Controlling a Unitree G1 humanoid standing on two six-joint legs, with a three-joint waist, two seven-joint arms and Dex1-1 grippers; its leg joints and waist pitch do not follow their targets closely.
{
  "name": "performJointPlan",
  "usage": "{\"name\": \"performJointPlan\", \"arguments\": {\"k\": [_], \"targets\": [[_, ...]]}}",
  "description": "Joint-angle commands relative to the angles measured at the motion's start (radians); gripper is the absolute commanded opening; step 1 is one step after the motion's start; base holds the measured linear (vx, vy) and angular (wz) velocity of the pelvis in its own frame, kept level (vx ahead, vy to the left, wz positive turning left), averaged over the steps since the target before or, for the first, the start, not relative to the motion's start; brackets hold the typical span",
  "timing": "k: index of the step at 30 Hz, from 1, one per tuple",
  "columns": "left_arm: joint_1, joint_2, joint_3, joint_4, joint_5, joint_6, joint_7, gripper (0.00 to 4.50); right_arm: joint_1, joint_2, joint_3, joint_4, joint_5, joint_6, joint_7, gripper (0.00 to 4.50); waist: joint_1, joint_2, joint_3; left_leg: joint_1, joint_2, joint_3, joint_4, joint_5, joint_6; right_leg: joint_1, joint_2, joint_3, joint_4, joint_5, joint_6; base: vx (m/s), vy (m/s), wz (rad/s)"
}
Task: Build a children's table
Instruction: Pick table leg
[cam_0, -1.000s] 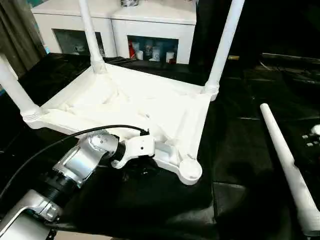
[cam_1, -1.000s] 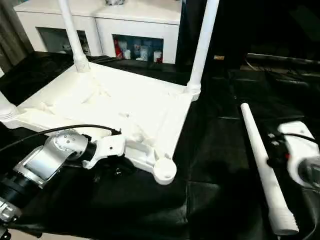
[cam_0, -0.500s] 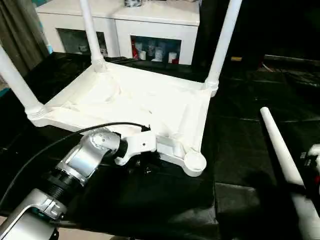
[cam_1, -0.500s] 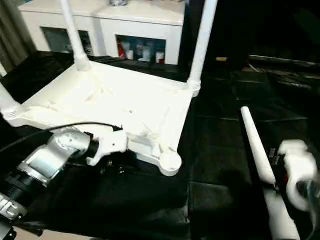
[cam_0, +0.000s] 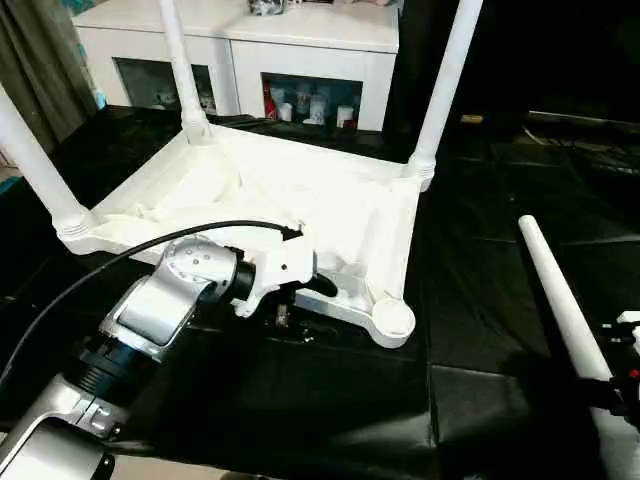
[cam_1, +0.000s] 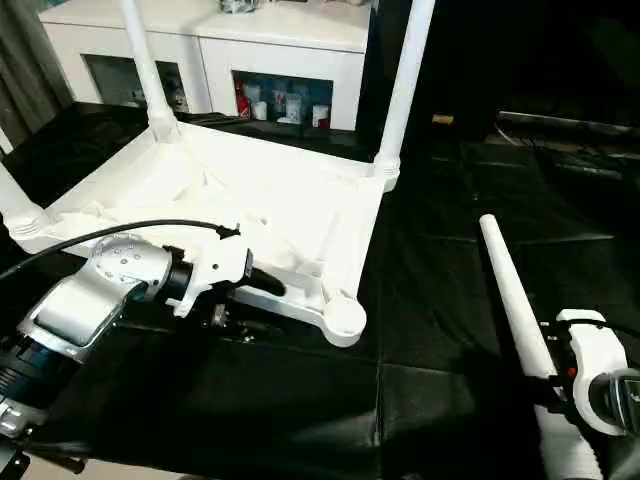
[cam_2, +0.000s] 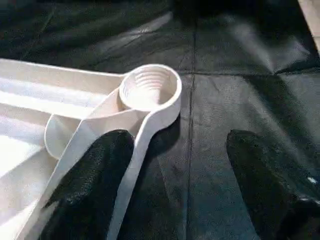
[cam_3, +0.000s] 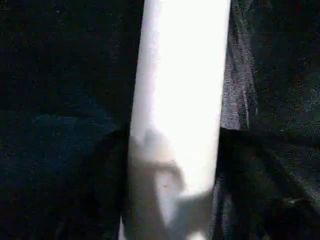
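Note:
The children's table (cam_0: 270, 190) lies upside down on the black cloth, with three white legs standing up from its corners. Its near right socket (cam_0: 392, 318) has nothing in it. My left gripper (cam_0: 305, 300) is open at the front rim beside that socket. One finger (cam_2: 90, 185) sits inside the rim and the other finger (cam_2: 270, 185) stands well outside it. A loose leg (cam_0: 560, 300) lies on the cloth to the right, thin end pointing away. My right gripper (cam_1: 552, 385) is shut on the leg (cam_3: 175, 100) near its thick end.
A white cabinet (cam_0: 300, 40) with glass doors stands behind the black-draped table (cam_0: 470, 330). A dark curtain (cam_0: 40, 60) hangs at the far left. A black cable (cam_0: 120, 260) arcs over my left forearm.
My left gripper has opened and let go of the table's front rim. My right gripper has slid down the loose leg toward its thick end and closed around it.

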Motion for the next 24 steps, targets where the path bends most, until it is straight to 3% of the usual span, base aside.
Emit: {"name": "performJointPlan", "arguments": {"k": [1,4,9,14,17,20,21,24], "targets": [[-0.007,-0.007,0.029,-0.040,-0.028,0.025,0.003,3.82,-0.008,0.016,-0.009,0.028,0.001,0.002,-0.012,2.56,0.001,-0.018,-0.060,0.012,0.034,-0.016,-0.064,-0.150,0.004,0.043,-0.053,0.041,-0.080,-0.294,-0.171,0.000,0.000,0.00],[-0.011,-0.026,0.051,-0.046,-0.047,0.038,0.027,4.21,-0.020,0.027,-0.020,0.035,0.003,-0.004,-0.026,2.25,0.000,-0.018,-0.059,0.011,0.034,-0.017,-0.064,-0.149,0.004,0.043,-0.052,0.040,-0.080,-0.286,-0.177,0.000,0.000,0.00],[-0.032,-0.069,0.098,-0.022,-0.067,0.044,0.097,4.47,-0.077,0.062,-0.074,0.057,-0.005,-0.025,-0.071,1.90,-0.004,-0.025,-0.060,0.010,0.031,-0.016,-0.062,-0.149,0.005,0.043,-0.050,0.039,-0.082,-0.303,-0.169,0.000,0.000,0.00],[-0.041,-0.093,0.130,-0.002,-0.067,0.044,0.152,4.50,-0.145,0.080,-0.103,0.061,0.002,-0.023,-0.093,1.86,-0.003,-0.031,-0.062,0.009,0.030,-0.015,-0.060,-0.132,0.007,0.044,-0.049,0.039,-0.080,-0.306,-0.154,0.000,0.000,0.00],[-0.044,-0.106,0.145,0.003,-0.073,0.049,0.175,4.50,-0.176,0.089,-0.117,0.060,0.009,-0.032,-0.103,1.86,0.000,-0.026,-0.064,0.010,0.031,-0.014,-0.059,-0.107,0.013,0.043,-0.048,0.041,-0.074,-0.258,-0.165,0.000,0.000,0.00],[-0.087,-0.174,0.217,0.035,-0.116,0.126,0.282,4.50,-0.275,0.160,-0.203,0.036,0.093,-0.100,-0.079,1.86,-0.001,-0.023,-0.069,0.007,0.029,-0.013,-0.055,-0.092,0.022,0.046,-0.049,0.040,-0.063,-0.193,-0.197,0.000,0.000,0.00],[-0.116,-0.213,0.255,0.057,-0.146,0.170,0.334,4.50,-0.307,0.189,-0.226,0.023,0.132,-0.126,-0.061,1.86,-0.003,-0.029,-0.070,0.005,0.029,-0.013,-0.053,-0.092,0.027,0.049,-0.050,0.038,-0.060,-0.180,-0.210,0.000,0.000,0.00],[-0.193,-0.317,0.355,0.121,-0.230,0.278,0.466,4.50,-0.350,0.264,-0.245,-0.026,0.240,-0.210,0.016,1.86,0.006,-0.029,-0.068,0.009,0.029,-0.010,-0.049,-0.108,0.042,0.048,-0.052,0.038,-0.064,-0.192,-0.225,0.000,0.000,0.00]]}}
